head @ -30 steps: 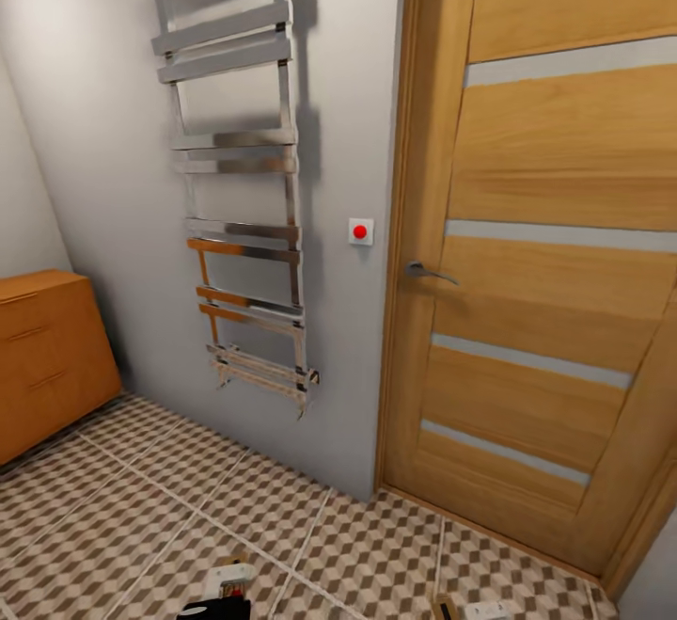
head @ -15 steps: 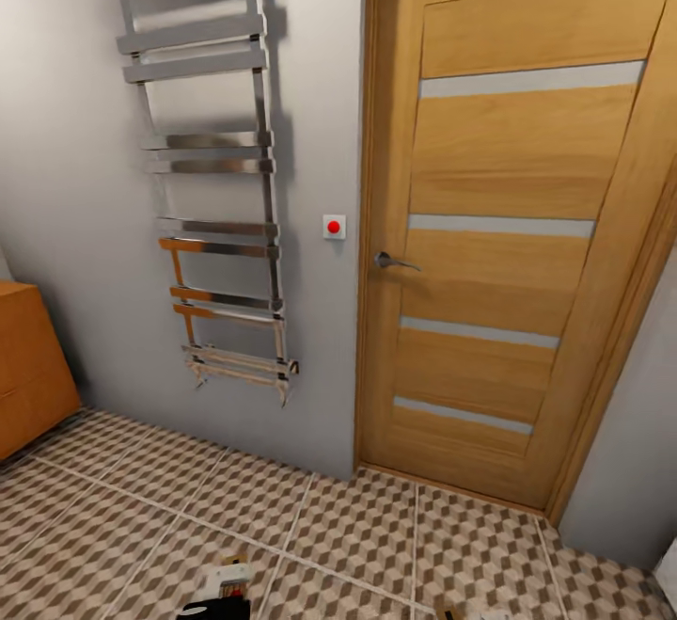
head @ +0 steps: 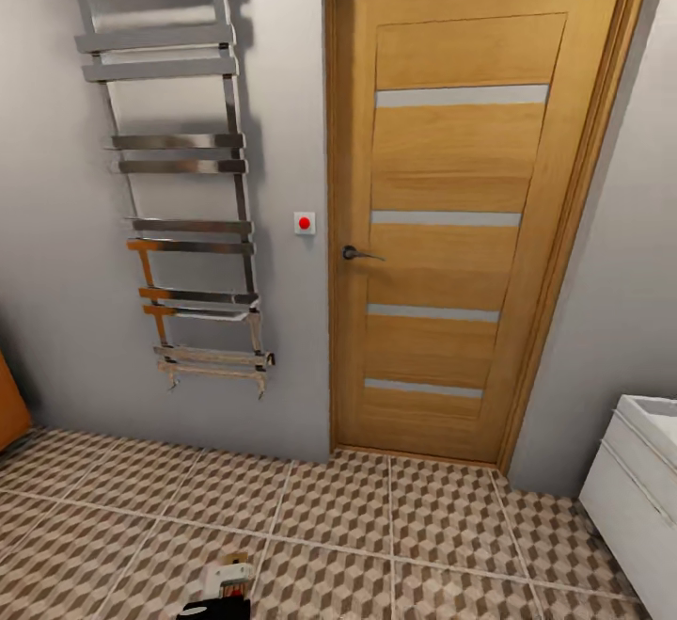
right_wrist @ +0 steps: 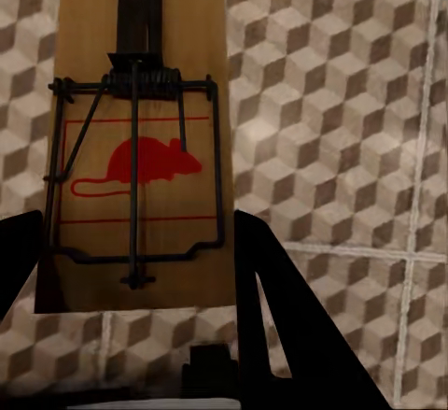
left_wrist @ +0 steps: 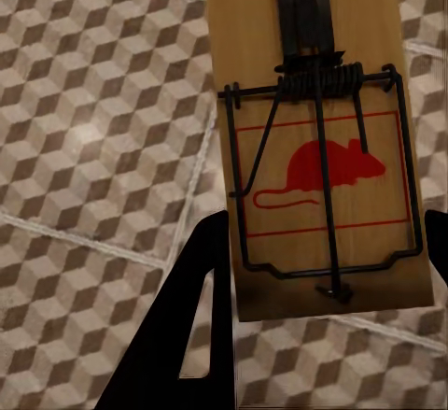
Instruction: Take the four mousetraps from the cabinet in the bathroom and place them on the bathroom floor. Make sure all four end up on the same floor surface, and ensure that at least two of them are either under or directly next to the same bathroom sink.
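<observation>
Both grippers clamp tan mousetraps: left mousetrap (left_wrist: 322, 148); right mousetrap (right_wrist: 140, 148); red mouse prints.

wall (head: 56, 253): plain grey | door (head: 451, 215): oak, four pale horizontal strips, lever handle (head: 358, 253), shut | red button switch (head: 304, 223): just left of door | chrome towel rail (head: 179, 178): further left of door | white basin unit (head: 635, 493): right of door | floor (head: 376, 516): cube-pattern tiles, pale grout

Home bathroom: towel rail (head: 179, 178), white basin unit (head: 632, 498), cube-patterned floor tiles (head: 376, 516).
</observation>
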You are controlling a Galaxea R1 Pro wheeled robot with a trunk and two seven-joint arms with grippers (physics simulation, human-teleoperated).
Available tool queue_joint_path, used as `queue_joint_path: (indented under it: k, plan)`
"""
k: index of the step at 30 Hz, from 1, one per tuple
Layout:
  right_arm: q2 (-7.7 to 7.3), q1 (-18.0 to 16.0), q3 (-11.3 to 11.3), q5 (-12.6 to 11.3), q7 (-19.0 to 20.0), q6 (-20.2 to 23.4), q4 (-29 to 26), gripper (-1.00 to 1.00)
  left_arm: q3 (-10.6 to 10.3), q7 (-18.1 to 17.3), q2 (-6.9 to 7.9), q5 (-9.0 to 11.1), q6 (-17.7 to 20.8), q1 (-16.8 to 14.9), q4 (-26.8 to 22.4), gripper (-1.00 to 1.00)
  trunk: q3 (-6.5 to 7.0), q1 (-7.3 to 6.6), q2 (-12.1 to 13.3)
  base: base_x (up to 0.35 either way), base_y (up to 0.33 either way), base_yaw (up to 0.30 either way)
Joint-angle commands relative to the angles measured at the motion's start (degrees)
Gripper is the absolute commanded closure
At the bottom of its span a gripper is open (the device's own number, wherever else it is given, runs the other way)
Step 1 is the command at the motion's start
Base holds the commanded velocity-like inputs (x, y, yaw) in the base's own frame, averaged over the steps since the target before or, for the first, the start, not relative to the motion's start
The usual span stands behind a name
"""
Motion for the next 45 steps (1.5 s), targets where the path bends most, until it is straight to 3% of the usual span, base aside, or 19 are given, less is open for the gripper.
queue_joint_path:
  k: [1,7,26,45]
  plan:
    - [-0.01,-0.08,-0.33,-0.05,-0.16,-0.1,0.16,1.0,-0.28,0.25,-0.01,0.46,-0.19,-0.03,0.03,1.0,-0.06,-0.03,-0.04,-0.256,0.216,-0.299]
    - [-0.06,0.2,-0.33,-1.39,-0.11,-0.1,0.16,1.0,-0.28,0.25,-0.01,0.46,-0.2,-0.03,0.03,1.0,-0.06,-0.03,-0.04,-0.189,0.163,-0.299]
    - [-0.07,0.97,-0.33,-1.64,-0.16,-0.1,0.16,1.0,-0.28,0.25,-0.01,0.46,-0.22,-0.03,0.03,1.0,-0.06,-0.03,-0.04,-0.008,0.007,-0.293]
    - [0.1,0.97,-0.32,-1.56,-0.21,-0.86,0.16,1.0,-0.28,0.25,-0.01,0.46,-0.19,-0.03,0.03,1.0,-0.01,-0.03,-0.04,0.0,0.0,-0.031]
